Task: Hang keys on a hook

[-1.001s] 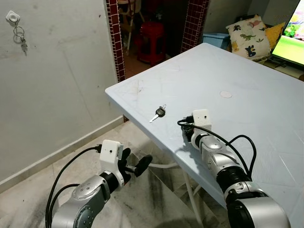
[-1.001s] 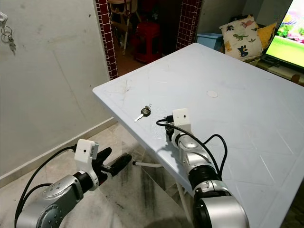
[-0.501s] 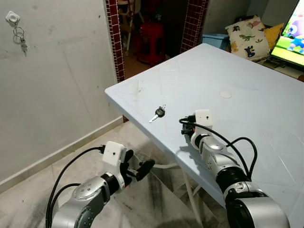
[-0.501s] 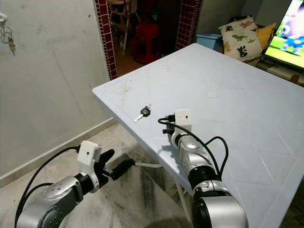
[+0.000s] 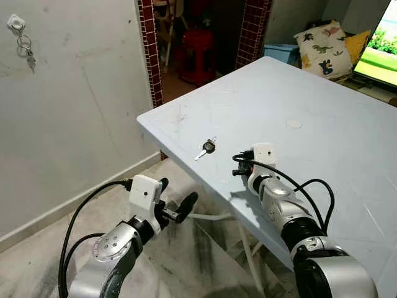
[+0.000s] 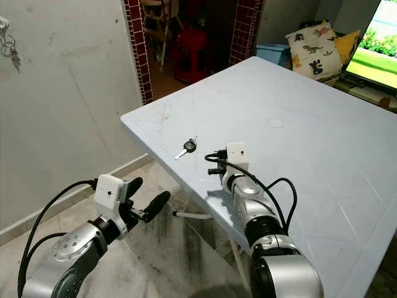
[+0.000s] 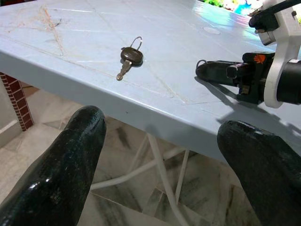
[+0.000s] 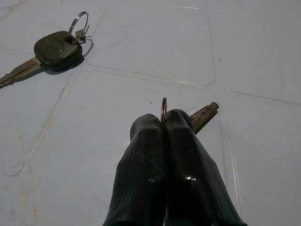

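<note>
Right hand point(image 8: 162, 123) rests low on the pale blue bench point(image 5: 322, 112), its two black fingers point(image 8: 141, 160) pressed together with a thin metal key ring point(image 8: 163, 109) pinched upright between the tips. A key blade point(image 8: 204, 114) shows just past the fingertips, lying on the bench surface. From the head views, this hand point(image 5: 242, 166) sits near the bench's front edge, a short way in from the corner.

A second key with a dark plastic head point(image 5: 208, 148) lies flat on the bench, apart from the right hand and nearer the bench's corner; its own small ring point(image 8: 80, 22) points away from the blade.

Left hand point(image 5: 175, 200) hangs beyond and a little above the bench's front edge, over the tiled floor point(image 5: 37, 267), with its fingers point(image 7: 75, 155) spread wide and nothing between them; its wrist view looks across the bench edge at the dark-headed key point(image 7: 129, 57).

On the grey wall point(image 5: 80, 99) well away from the bench, a white hook point(image 5: 17, 23) carries a ring of keys point(image 5: 27, 52). Beyond the far side of the bench are a red stool point(image 5: 200, 53) and a dinosaur-print cushion point(image 5: 324, 43).
</note>
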Available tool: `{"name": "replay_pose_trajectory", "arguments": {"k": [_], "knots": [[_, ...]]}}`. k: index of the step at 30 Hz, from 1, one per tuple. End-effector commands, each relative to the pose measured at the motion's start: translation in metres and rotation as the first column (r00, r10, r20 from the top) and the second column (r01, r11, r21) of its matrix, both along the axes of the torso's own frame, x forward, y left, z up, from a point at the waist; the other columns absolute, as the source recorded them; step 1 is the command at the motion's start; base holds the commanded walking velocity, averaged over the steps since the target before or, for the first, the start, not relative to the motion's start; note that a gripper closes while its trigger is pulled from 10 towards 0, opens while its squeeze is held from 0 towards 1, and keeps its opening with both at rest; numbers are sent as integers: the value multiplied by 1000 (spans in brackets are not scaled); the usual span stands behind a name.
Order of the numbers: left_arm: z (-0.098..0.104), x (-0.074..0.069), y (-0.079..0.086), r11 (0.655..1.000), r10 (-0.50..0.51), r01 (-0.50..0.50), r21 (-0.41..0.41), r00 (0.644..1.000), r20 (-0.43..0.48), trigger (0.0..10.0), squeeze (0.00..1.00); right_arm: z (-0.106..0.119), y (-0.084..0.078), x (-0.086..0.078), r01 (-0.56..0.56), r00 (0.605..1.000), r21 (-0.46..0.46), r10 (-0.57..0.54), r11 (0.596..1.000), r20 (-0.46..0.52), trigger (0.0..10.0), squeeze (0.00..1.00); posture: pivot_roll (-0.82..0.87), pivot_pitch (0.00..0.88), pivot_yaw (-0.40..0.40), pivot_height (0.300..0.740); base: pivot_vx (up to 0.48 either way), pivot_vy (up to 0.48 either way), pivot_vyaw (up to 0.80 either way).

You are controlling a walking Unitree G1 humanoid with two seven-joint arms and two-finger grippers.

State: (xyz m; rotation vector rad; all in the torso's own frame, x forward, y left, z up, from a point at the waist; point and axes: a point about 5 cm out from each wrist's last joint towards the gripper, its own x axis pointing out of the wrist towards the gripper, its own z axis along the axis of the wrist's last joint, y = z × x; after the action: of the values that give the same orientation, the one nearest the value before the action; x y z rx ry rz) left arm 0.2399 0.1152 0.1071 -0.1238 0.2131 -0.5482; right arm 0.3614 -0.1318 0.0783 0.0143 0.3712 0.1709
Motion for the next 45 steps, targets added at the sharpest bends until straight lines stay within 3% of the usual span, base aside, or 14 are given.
{"name": "replay_pose_trajectory", "arguments": {"k": [1, 9, 15, 18, 24, 29, 36, 41, 45], "knots": [[0, 2, -1, 1000, -2, 2, 6, 1000, 13, 10000, 0, 0, 2, 1, -6, 1000, 3, 6, 1000, -13, 0, 0, 75, 0, -35, 740, 0, 0, 0], [-2, 4, -3, 1000, -12, 12, 8, 1000, 10, 10000, 0, 3, 3, 3, -10, 1000, 10, 10, 1000, 10, 0, 0, 73, 0, -36, 740, 0, 0, 0], [-2, 5, -3, 1000, -5, 5, -2, 1000, 4, 10000, 0, 23, 4, 8, -54, 989, 118, 36, 992, 143, 0, 0, 76, 0, -33, 740, 0, 0, 0], [-3, 5, -2, 1000, -1, 1, -6, 1000, 2, 10000, 0, 37, 10, 8, -141, 972, 192, 98, 971, 214, 0, 0, 71, 0, -31, 740, 0, 0, 0], [-3, 5, -2, 1000, 2, -2, -10, 1000, -2, 10000, 0, 47, 14, 6, -236, 947, 219, 173, 947, 272, 0, 0, 65, 0, -27, 740, 0, 0, 0], [-3, 5, -1, 1000, 8, -8, -10, 1000, -4, 10000, 0, 58, 27, -2, -408, 902, 376, 306, 832, 303, 0, 0, 69, 0, -28, 740, 0, 0, 0], [-3, 5, 0, 1000, 8, -8, -8, 1000, -8, 10000, 0, 61, 28, -6, -432, 897, 452, 319, 781, 306, 0, 0, 70, 0, -25, 740, 0, 0, 0], [-4, 4, 0, 1000, 8, -8, -6, 1000, -13, 10000, 0, 61, 29, -11, -448, 890, 434, 347, 781, 295, 0, 0, 68, 0, -22, 740, 0, 0, 0], [-1, 6, 6, 996, 82, -82, 23, 997, 17, 10000, 0, 62, 31, -14, -467, 872, 297, 378, 833, 310, 0, 0, 69, 0, -21, 740, 0, 0, 0]]}}
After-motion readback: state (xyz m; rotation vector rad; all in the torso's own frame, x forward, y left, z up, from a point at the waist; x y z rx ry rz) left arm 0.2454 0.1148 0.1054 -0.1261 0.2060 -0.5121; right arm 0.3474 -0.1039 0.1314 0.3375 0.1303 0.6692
